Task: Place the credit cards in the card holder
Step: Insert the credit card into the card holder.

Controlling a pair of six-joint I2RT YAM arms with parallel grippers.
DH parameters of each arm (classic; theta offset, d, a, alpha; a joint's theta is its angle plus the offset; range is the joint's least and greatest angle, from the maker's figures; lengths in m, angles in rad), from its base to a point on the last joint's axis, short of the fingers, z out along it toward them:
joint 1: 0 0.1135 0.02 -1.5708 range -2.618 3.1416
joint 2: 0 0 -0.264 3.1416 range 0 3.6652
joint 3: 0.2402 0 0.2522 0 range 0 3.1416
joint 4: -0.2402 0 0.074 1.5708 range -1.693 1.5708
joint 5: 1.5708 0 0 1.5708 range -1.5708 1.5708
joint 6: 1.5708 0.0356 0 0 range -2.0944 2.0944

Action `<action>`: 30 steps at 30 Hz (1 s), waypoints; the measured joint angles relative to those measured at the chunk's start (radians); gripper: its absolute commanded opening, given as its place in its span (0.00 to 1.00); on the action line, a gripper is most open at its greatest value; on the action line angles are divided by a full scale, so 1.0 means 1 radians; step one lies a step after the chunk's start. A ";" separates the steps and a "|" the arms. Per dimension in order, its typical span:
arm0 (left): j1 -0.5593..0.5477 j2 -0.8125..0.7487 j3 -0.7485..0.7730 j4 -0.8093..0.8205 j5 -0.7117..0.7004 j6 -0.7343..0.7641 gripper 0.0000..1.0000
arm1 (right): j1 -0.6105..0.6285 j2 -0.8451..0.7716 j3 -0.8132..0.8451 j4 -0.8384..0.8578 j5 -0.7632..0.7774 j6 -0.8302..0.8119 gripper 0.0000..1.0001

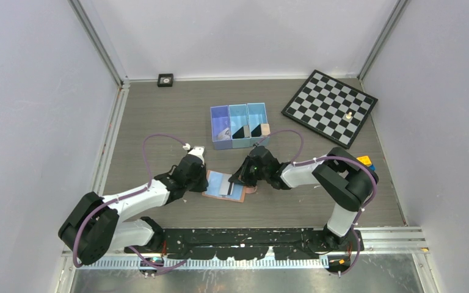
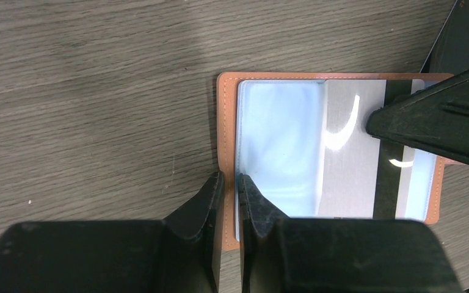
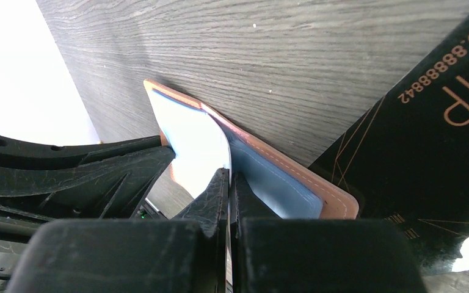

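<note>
**Nearly in: one card at the holder's pocket, more to go**

Now, the right hand (image 3: 228,177) has its fingers pressed tight together, seemingly pinching the edge of a thin glossy credit card (image 2: 351,171), which lies across the open salmon-tan leather-look card holder (image 2: 281,134). The left hand (image 2: 229,180) is almost closed astride the holder's near edge, pinning the tan cover and the light blue lining to the grey wood-grain desk (image 1: 159,116).

From where I stand the job looks barely half done. This card rests partly over the blue lining, and I cannot tell how far it has gone into a pocket. A second black card printed with gold letters (image 3: 439,122) lies on the desk against the holder's far side, not yet picked up.

Behind them, the three-compartment blue plastic bin (image 1: 232,144) holds dark flat pieces, perhaps more cards, in its middle and right sections, and a small tan block (image 1: 265,129) in the right one. What sits in the left section is too small to make out.
</note>
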 measured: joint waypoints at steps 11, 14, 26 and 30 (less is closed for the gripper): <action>0.000 0.000 0.002 -0.002 -0.003 -0.001 0.01 | 0.018 -0.013 -0.016 0.020 0.036 0.002 0.01; 0.000 0.002 0.003 -0.004 -0.004 -0.003 0.00 | 0.024 -0.018 -0.017 0.019 0.047 0.004 0.00; 0.000 0.007 0.011 -0.014 -0.006 -0.004 0.00 | 0.038 -0.025 -0.025 0.021 0.070 0.027 0.01; 0.000 0.008 0.013 -0.016 -0.007 -0.007 0.00 | 0.045 -0.031 -0.034 0.030 0.074 0.034 0.00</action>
